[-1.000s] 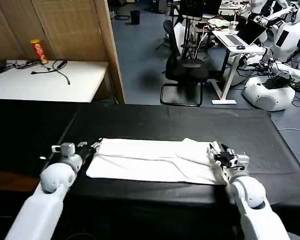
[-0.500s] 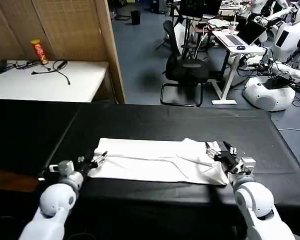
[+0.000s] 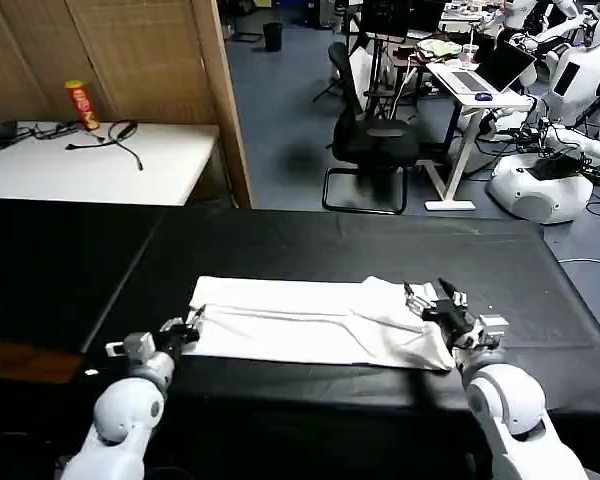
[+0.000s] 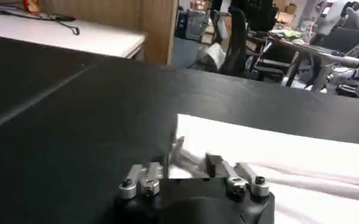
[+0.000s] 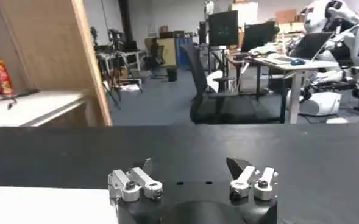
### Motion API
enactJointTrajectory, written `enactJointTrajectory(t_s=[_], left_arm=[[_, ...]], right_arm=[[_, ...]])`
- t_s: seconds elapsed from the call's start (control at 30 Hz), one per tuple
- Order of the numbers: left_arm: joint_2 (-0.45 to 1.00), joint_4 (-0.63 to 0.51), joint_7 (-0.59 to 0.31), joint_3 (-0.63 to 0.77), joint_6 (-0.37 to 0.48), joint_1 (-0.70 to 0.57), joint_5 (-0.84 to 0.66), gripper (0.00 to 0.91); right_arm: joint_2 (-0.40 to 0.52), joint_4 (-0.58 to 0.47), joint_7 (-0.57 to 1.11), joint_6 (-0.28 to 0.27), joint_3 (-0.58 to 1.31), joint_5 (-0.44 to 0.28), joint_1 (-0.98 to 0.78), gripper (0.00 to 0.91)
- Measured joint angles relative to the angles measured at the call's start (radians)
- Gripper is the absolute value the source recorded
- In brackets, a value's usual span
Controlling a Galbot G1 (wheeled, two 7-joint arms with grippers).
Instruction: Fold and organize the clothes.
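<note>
Shirt (image 3: 315, 321) lay flat on the black table (image 3: 280, 240), long axis running left-right between my arms. Left gripper (image 3: 185, 327) sat at its left end, right gripper (image 3: 432, 297) over its right end, both with fingers apart

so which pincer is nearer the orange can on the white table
Left. The left pincer sits at the shirt's left end, below the can; the right pincer is at the far end.
</note>
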Motion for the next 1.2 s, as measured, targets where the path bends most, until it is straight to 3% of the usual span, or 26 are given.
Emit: enactJointTrajectory(t_s=[0.17, 0.33, 0.73, 0.93, 1.2], left_arm=[[0.007, -0.004, 0.006, 0.002, 0.002, -0.006, 0.045, 0.000], [0.064, 0.020, 0.041, 0.003, -0.059, -0.022, 0.169, 0.000], [0.438, 0.105, 0.045, -0.056, -0.143, -0.046, 0.210, 0.000], [0.521, 0.101, 0.033, -0.070, -0.110, -0.030, 0.188, 0.000], [0.397, -0.096, -0.034, 0.004, 0.001, -0.024, 0.073, 0.000]], right_arm=[[0.001, -0.004, -0.001, 0.002, 0.006, 0.000, -0.002, 0.878], [0.007, -0.003, -0.001, 0.002, 0.018, 0.003, -0.006, 0.878], [0.037, -0.010, 0.004, 0.002, 0.015, 0.001, -0.007, 0.878], [0.053, -0.005, 0.005, 0.002, 0.011, -0.003, -0.006, 0.878], [0.050, 0.012, 0.006, 0.002, 0.022, -0.005, -0.023, 0.878]])
